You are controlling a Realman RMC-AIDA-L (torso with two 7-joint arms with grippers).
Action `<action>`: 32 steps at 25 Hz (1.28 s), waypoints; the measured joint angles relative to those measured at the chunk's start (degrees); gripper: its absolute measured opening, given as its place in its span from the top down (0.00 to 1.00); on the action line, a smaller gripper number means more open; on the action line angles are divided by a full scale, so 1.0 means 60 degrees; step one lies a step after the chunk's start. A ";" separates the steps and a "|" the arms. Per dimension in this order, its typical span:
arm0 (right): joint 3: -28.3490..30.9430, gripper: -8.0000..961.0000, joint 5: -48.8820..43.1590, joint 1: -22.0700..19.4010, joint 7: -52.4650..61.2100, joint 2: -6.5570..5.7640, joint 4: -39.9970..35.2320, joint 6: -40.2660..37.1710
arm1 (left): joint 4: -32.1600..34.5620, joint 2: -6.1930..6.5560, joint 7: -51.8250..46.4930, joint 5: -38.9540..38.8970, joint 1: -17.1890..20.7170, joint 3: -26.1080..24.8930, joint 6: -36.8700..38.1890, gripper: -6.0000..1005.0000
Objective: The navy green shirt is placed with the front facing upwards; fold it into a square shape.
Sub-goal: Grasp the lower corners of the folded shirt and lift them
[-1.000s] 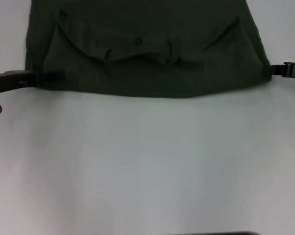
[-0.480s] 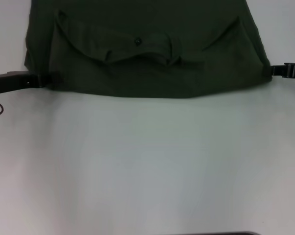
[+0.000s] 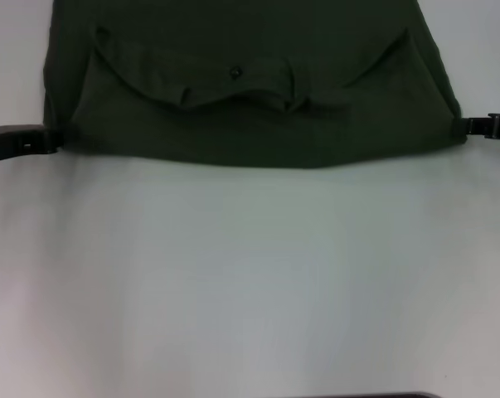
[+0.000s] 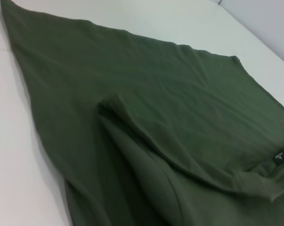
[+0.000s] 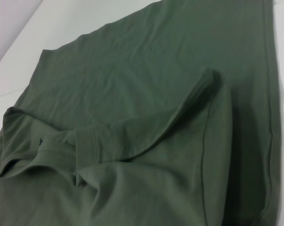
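Note:
The navy green shirt (image 3: 250,124) lies flat at the far side of the white table (image 3: 250,274), showing plain green fabric. Its collar end is folded over onto the body, with the ribbed neck and small dark label (image 3: 233,72) on top. My left gripper (image 3: 50,138) rests on the table at the shirt's near-left corner, closed on the edge. Beside the near-right corner sits my right gripper (image 3: 469,126), reaching in from the side. The left wrist view shows the shirt (image 4: 156,94) and its label (image 4: 279,157). The right wrist view shows the shirt (image 5: 156,70) and its folded collar flap.
Bare white tabletop stretches from the shirt's near edge toward me. A dark strip (image 3: 366,395) shows at the bottom edge of the head view. The shirt's far part runs out of the head view at the top.
My left gripper has drawn back leftward, off the shirt's corner to its edge. My right gripper has shifted a little to the right. The shirt lies almost as before.

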 joint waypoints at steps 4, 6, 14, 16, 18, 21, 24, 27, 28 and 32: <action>0.0000 0.97 0.0000 -0.0068 -0.0165 -0.0001 -0.0013 -0.0213 | -0.0021 0.0029 0.0001 0.0028 0.0094 0.0001 0.0300 0.99; 0.0000 0.97 0.0000 -0.0107 -0.0190 0.0000 -0.0039 -0.0306 | -0.0053 0.0039 0.0001 0.0040 0.0153 0.0000 0.0394 1.00; 0.0015 0.97 0.0002 -0.0494 -0.0766 -0.0009 -0.0057 -0.1084 | -0.0399 0.0126 0.0012 0.0044 0.0620 -0.0121 0.1429 1.00; 0.0015 0.97 -0.0005 -0.0627 -0.0957 -0.0009 -0.0059 -0.1363 | -0.0428 0.0165 0.0030 0.0043 0.0745 -0.0161 0.1758 1.00; 0.0015 0.97 -0.0031 -0.0759 -0.1121 -0.0022 -0.0060 -0.1681 | -0.0448 0.0201 0.0060 0.0043 0.0882 -0.0236 0.2229 1.00; 0.0015 0.97 -0.0049 -0.1001 -0.1440 -0.0048 -0.0069 -0.2230 | -0.0457 0.0256 0.0089 0.0043 0.1048 -0.0295 0.2925 1.00; 0.0014 0.97 -0.0049 -0.1273 -0.1667 -0.0072 -0.0091 -0.2703 | -0.0458 0.0331 0.0102 0.0056 0.1176 -0.0332 0.3595 1.00; 0.0010 0.97 -0.0060 -0.1540 -0.1790 -0.0097 -0.0181 -0.3076 | -0.0462 0.0418 0.0107 0.0077 0.1324 -0.0338 0.4249 1.00; 0.0010 0.97 -0.0062 -0.1632 -0.1855 -0.0099 -0.0211 -0.3190 | -0.0467 0.0441 0.0107 0.0079 0.1383 -0.0344 0.4415 1.00; 0.0004 0.97 -0.0070 -0.1949 -0.1979 -0.0114 -0.0436 -0.3598 | -0.0472 0.0526 0.0108 0.0083 0.1586 -0.0350 0.4873 1.00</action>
